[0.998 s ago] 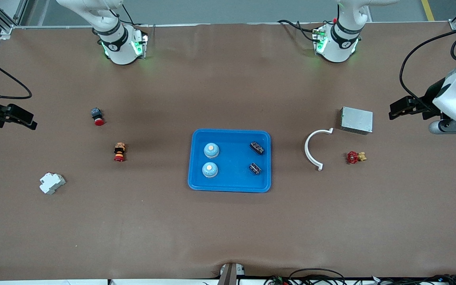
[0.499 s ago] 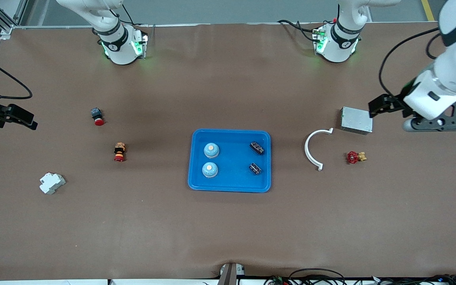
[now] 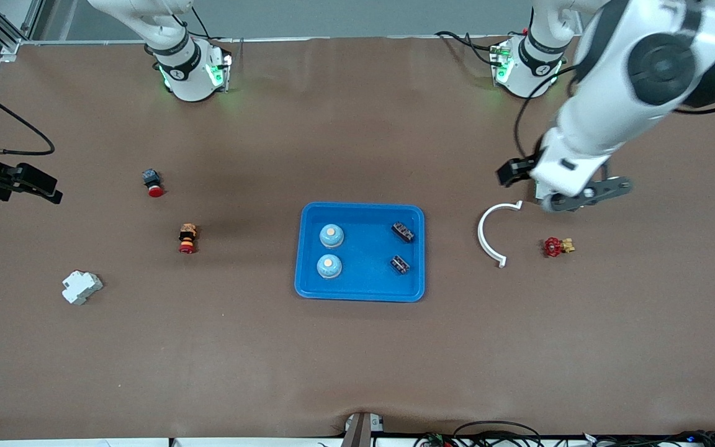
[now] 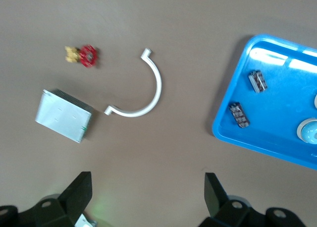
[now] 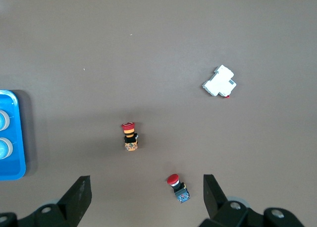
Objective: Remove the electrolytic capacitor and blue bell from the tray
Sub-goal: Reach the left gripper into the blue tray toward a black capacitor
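A blue tray [image 3: 362, 292] lies mid-table. In it are two light blue bells [image 3: 331, 235] [image 3: 329, 266] and two black capacitors [image 3: 403, 232] [image 3: 400, 265]. My left gripper [image 3: 583, 195] hangs open and empty over the table between the tray and the left arm's end, above a silver box. In the left wrist view, the left gripper [image 4: 147, 187] frames bare table, with the capacitors [image 4: 257, 81] [image 4: 238, 114] and the tray [image 4: 233, 133] off to one side. My right gripper [image 5: 146, 190] is open and empty, high over the right arm's end of the table.
A white curved bracket [image 3: 491, 233], a red valve [image 3: 556, 246] and the silver box [image 4: 63, 115] lie toward the left arm's end. Toward the right arm's end lie two red push buttons [image 3: 152, 182] [image 3: 187, 239] and a white breaker [image 3: 82, 287].
The left arm has swung in from the table's end toward the tray and now covers the silver box in the front view. The right arm has barely moved.
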Robot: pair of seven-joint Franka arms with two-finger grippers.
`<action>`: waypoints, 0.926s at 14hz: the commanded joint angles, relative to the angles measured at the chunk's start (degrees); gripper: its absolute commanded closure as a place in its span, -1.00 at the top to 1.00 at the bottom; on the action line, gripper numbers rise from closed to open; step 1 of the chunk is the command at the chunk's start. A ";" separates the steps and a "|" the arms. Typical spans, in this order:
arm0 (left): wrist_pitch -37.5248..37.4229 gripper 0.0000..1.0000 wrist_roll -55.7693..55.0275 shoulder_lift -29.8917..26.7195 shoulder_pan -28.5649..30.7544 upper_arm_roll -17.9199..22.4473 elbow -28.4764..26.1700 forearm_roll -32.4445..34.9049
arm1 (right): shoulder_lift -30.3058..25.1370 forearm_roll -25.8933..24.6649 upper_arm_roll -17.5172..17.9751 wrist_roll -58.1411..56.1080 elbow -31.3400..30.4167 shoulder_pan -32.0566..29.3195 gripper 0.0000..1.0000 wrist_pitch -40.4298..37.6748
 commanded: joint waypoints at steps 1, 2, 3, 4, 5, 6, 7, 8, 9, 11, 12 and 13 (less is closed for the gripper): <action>1.61 1.00 -6.40 5.08 -3.07 0.08 3.63 -0.25 | -1.51 0.01 -0.13 1.07 -1.95 0.33 1.00 1.04; 3.27 1.00 -10.08 7.37 -3.25 -0.09 4.95 -2.52 | -1.51 0.01 -0.13 1.59 -2.39 0.33 1.00 1.39; 5.29 1.00 -12.64 9.83 -3.42 -0.10 6.35 -4.20 | -1.51 0.01 -0.13 2.03 -2.83 0.42 1.00 1.57; 6.88 1.00 -14.41 11.76 -3.60 -0.27 7.41 -4.56 | -1.51 0.01 -0.13 2.04 -3.18 0.33 1.00 1.75; 8.46 1.00 -15.82 13.26 -4.56 -0.27 7.95 -4.83 | -1.51 0.01 -0.13 2.04 -3.36 0.33 1.00 2.10; 10.48 1.00 -17.40 14.50 -4.91 -0.27 8.04 -6.05 | -1.51 0.01 -0.13 2.04 -4.05 0.33 1.00 2.80; 11.98 1.00 -19.59 15.47 -5.09 -0.19 7.95 -7.02 | -1.51 0.01 -0.13 2.04 -4.93 0.24 1.00 3.93; 12.69 1.00 -20.92 16.52 -5.35 -0.27 7.95 -7.03 | -1.60 0.01 -0.13 2.04 -6.16 0.24 1.00 5.16; 13.91 1.00 -21.19 17.49 -6.57 -0.19 7.95 -7.03 | -1.78 0.01 -0.13 2.04 -7.13 0.24 1.00 6.05; 17.16 1.00 -21.89 20.29 -8.34 -0.18 7.95 -7.11 | -1.78 0.01 -0.13 2.21 -7.40 0.42 1.00 6.14; 19.00 1.00 -24.25 22.22 -9.48 -0.18 7.95 -7.03 | -1.69 0.01 -0.13 3.43 -7.49 0.85 1.00 6.14; 21.81 1.00 -27.66 24.16 -11.23 -0.01 7.95 -6.59 | -1.60 0.01 -0.13 5.09 -7.49 1.64 1.00 6.14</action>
